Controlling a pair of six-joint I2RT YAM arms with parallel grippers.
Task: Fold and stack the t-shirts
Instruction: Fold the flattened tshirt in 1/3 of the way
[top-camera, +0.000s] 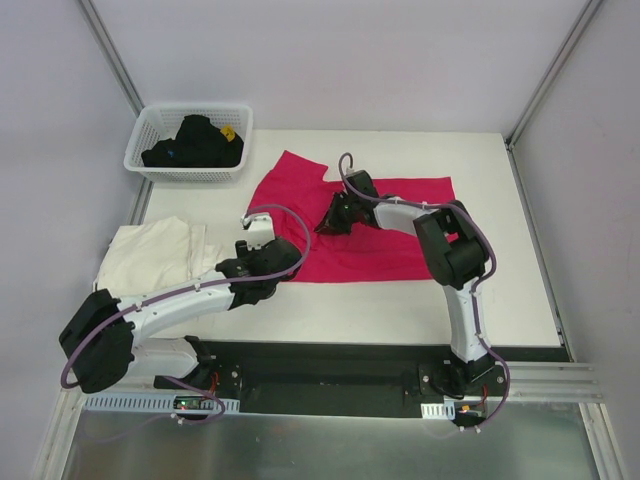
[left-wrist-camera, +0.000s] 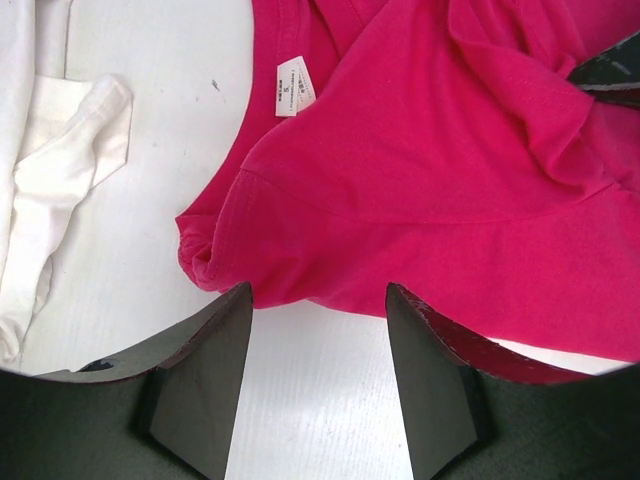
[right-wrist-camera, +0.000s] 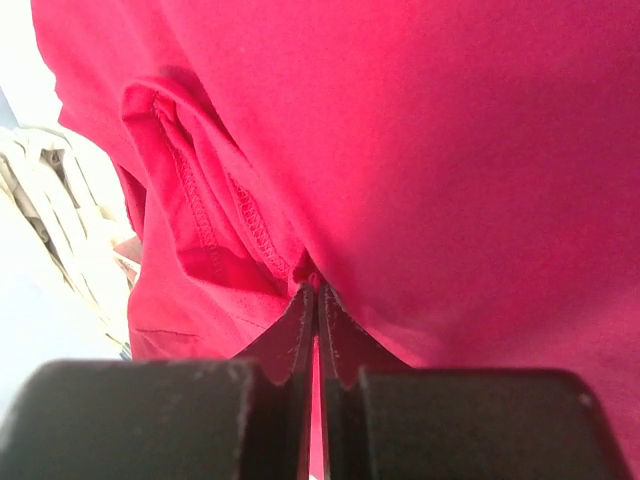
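Observation:
The magenta-red t-shirt lies rumpled across the middle of the table. Its neck label faces up in the left wrist view. My right gripper sits on its upper middle, shut on a pinched fold of the magenta cloth beside a stitched hem, fingertips together. My left gripper is open just short of the shirt's near left edge, with only bare table between its fingertips. The cream-white t-shirt lies bunched at the left, also seen as white cloth.
A white lattice basket with dark clothes stands at the back left. Frame posts rise at the back corners. The black rail with both arm bases runs along the near edge.

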